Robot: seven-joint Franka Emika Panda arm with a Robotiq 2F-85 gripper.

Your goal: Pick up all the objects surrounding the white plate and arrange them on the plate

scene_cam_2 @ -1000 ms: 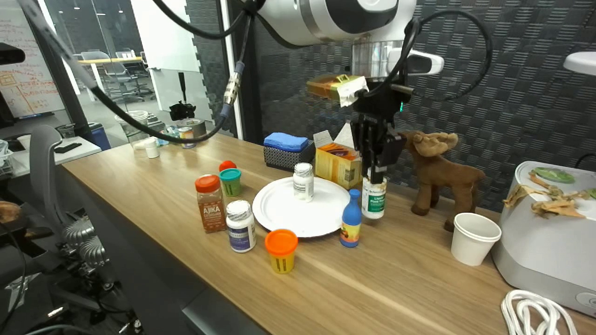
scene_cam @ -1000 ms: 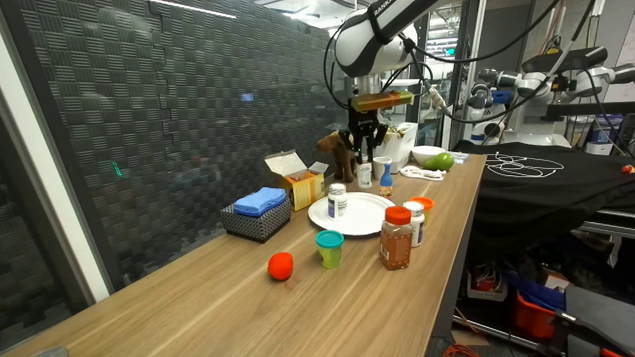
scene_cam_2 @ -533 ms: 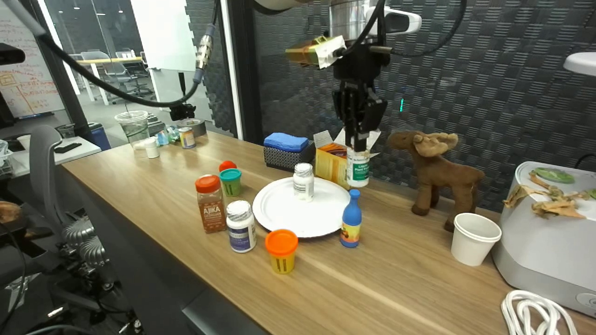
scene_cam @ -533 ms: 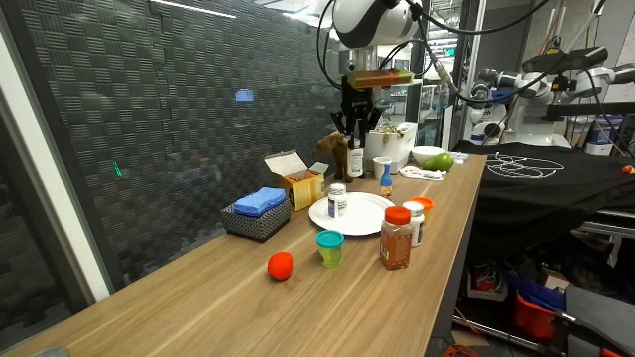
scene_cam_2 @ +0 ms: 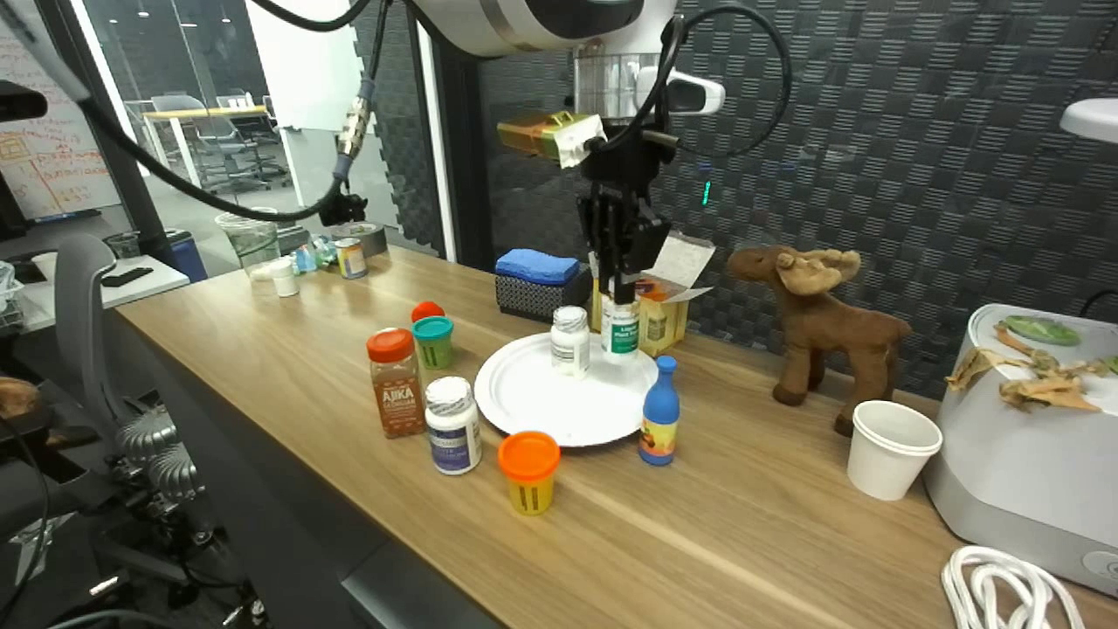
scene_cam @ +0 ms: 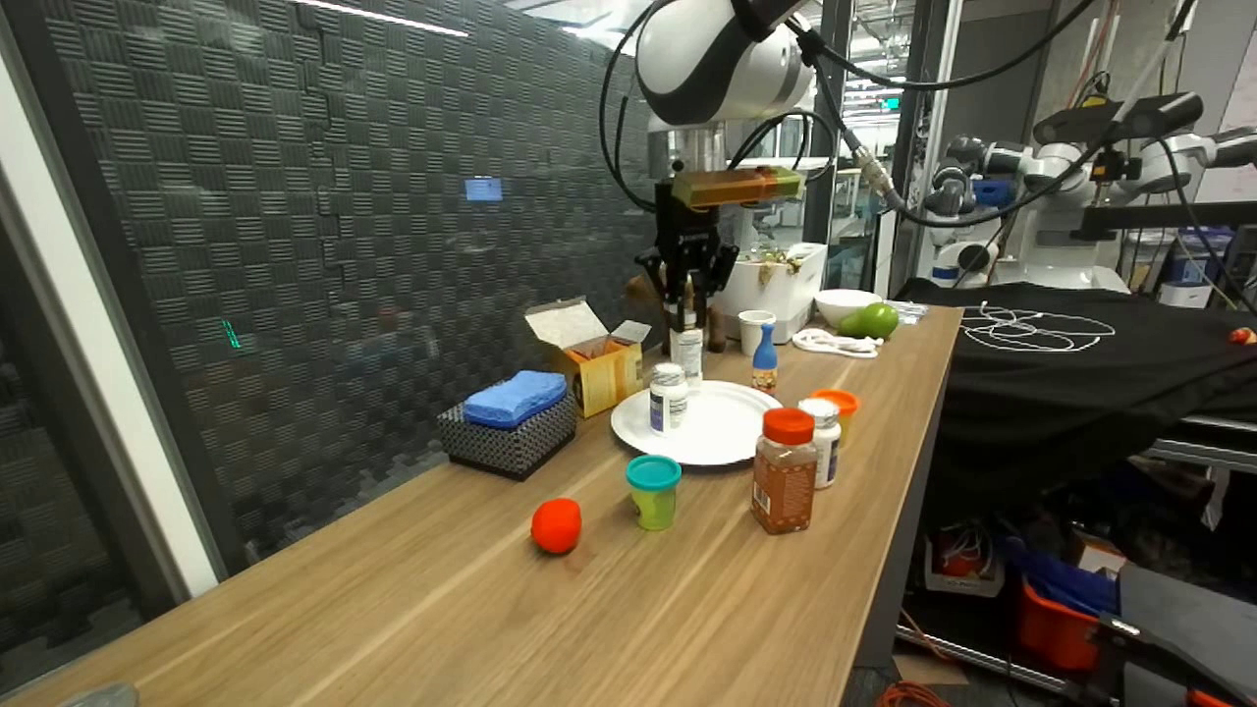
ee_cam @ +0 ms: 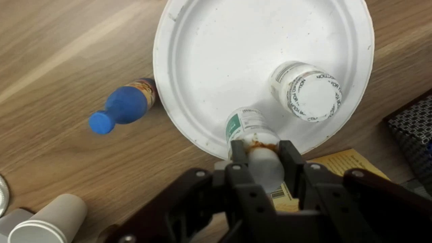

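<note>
You've got the fingers [ee_cam: 289,157] closed around the top of the green-labelled bottle [scene_cam_2: 620,332], one on each side, and the bottle hangs upright over the edge of the white plate [scene_cam_2: 559,419] on the side nearest the yellow box [scene_cam: 607,381]. You can't tell from these views whether its base touches the plate. Just beside it, the small white jar [ee_cam: 315,96] stands on the plate. Around the plate, on the table [scene_cam: 432,579], you have the blue bottle [scene_cam_2: 660,415] close by the rim, the orange-lidded tub [scene_cam_2: 529,476], the dark-labelled white jar [scene_cam_2: 452,430], the red-lidded brown jar [scene_cam_2: 396,389] and the teal-lidded tub [scene_cam_2: 434,342]. The red ball [scene_cam: 556,525] lies beyond that tub, farther from the plate. In both exterior views, a blue cloth [scene_cam: 515,397] rests on the patterned black box [scene_cam: 511,444].
</note>
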